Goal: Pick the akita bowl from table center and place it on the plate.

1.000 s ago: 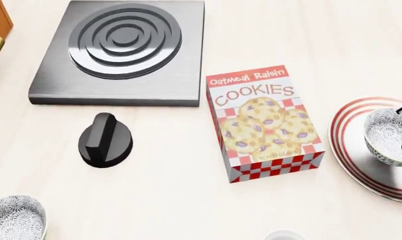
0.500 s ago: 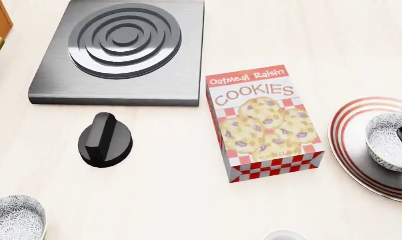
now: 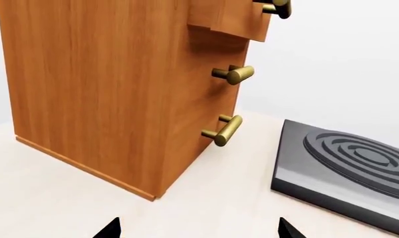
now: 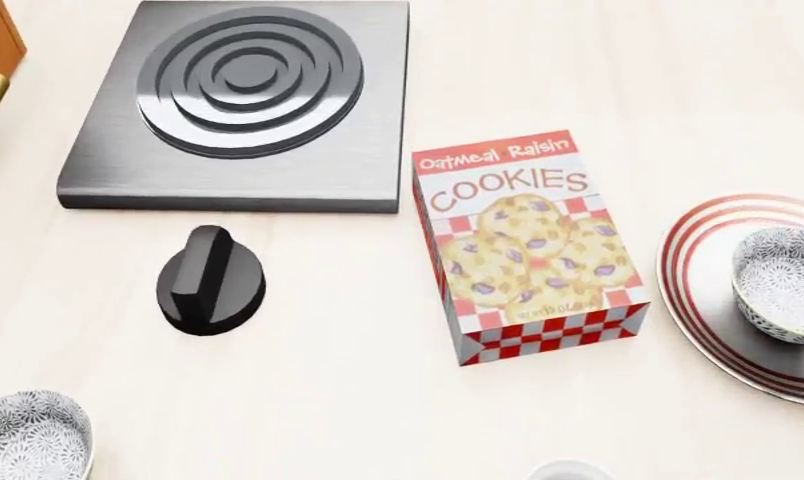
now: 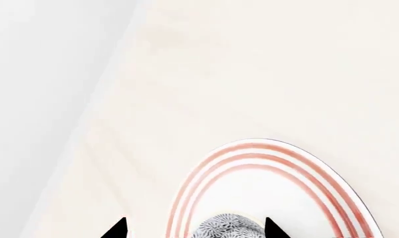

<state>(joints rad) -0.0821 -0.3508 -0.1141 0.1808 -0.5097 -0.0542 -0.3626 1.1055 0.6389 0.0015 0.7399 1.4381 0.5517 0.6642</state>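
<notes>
Okay, akita bowl [image 4: 785, 283] sits upright on the plate [image 4: 702, 290], right gripper [image 5: 195, 229] spread empty above it (left gripper [image 3: 196, 229] open too); careless retreat could clip the rim, tipping it.

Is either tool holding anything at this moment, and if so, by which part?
Nothing is held. The akita bowl sits free on the plate; the right tool is open above it, the left tool open and empty.

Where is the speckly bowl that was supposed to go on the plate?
In the head view the akita bowl sits on the red-ringed plate at the right edge, right of the cookie box.
</notes>
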